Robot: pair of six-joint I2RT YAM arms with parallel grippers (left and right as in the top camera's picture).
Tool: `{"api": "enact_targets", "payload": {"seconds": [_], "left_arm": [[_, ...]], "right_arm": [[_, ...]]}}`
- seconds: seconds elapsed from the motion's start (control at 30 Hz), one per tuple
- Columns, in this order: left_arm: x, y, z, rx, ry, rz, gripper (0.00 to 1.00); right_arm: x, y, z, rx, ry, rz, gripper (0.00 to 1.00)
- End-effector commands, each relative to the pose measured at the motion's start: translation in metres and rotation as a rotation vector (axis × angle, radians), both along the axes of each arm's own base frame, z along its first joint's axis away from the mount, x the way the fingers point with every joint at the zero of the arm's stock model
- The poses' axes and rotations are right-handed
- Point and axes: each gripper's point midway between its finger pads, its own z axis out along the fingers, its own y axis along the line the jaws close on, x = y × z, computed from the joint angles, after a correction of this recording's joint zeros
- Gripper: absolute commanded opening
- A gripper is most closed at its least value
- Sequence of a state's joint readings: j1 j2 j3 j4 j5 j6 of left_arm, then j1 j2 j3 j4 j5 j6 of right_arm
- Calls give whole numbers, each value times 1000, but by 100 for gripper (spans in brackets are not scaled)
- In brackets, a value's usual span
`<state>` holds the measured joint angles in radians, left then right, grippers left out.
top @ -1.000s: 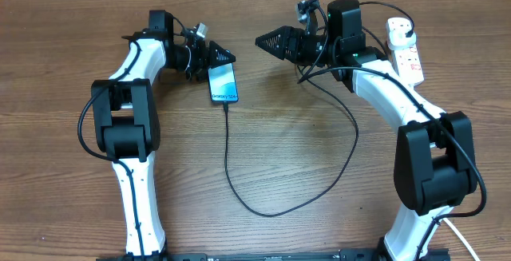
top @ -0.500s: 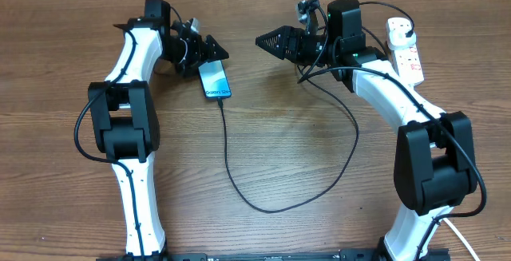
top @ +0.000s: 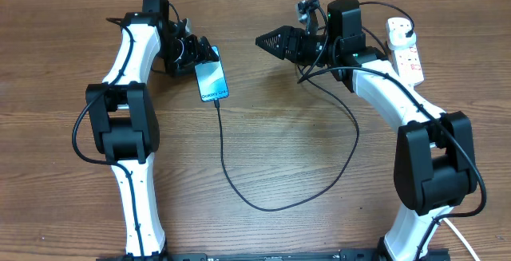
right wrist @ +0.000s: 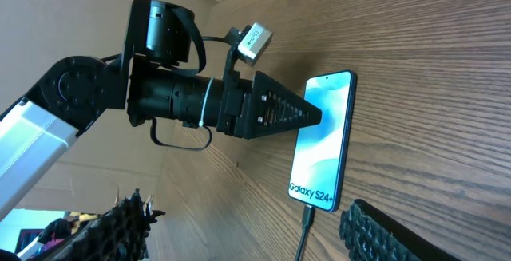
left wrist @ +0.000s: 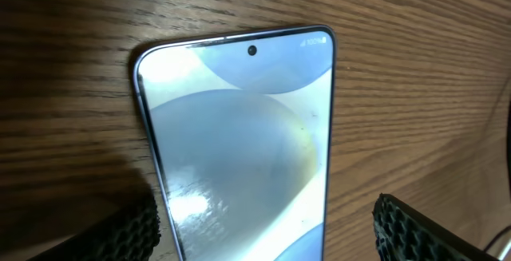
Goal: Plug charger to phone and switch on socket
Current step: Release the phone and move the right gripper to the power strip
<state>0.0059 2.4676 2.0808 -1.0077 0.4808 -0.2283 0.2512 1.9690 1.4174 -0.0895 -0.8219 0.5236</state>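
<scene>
phone (top: 211, 81) shifted up-left, charger (top: 223, 149) plugged in | left gripper (top: 204, 53) spread wider | right gripper (top: 267, 41) spread, unmoved

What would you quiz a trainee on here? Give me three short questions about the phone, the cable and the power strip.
1. True or false: the charger is plugged into the phone.
2. The left claw at the phone is: A. open, B. shut on the phone, C. shut on the charger.
3. Fill in: the socket lies on the ___ arm's side.
Key: 1 true; 2 A; 3 right.
</scene>
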Motion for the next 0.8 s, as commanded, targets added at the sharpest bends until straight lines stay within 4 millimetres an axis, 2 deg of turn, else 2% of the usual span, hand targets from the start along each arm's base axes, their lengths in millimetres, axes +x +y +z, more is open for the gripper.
{"api": "enact_targets", "payload": {"seconds": [0.0, 0.23, 0.37, 0.47, 0.57, 0.67, 0.77], "left_arm": [[-16, 29, -45, 163, 88, 6, 81], [-11, 30, -40, 167, 71, 8, 80], [3, 29, -12, 164, 15, 12, 79], [18, 29, 27, 165, -61, 17, 79], [29, 29, 76, 168, -158, 8, 79], [32, 28, 128, 171, -253, 6, 79], [28, 24, 162, 163, -307, 6, 77]], "right_arm": [[3, 2, 0, -7, -15, -1, 77], [3, 2, 0, -7, -13, -1, 76], [7, 0, 3, -14, -23, -18, 76], [13, -8, 5, -49, -15, -62, 77], [19, -23, 11, -116, -18, -112, 77], [25, -51, 17, -236, 3, -197, 77], [28, -81, 22, -343, 29, -288, 75]]}}
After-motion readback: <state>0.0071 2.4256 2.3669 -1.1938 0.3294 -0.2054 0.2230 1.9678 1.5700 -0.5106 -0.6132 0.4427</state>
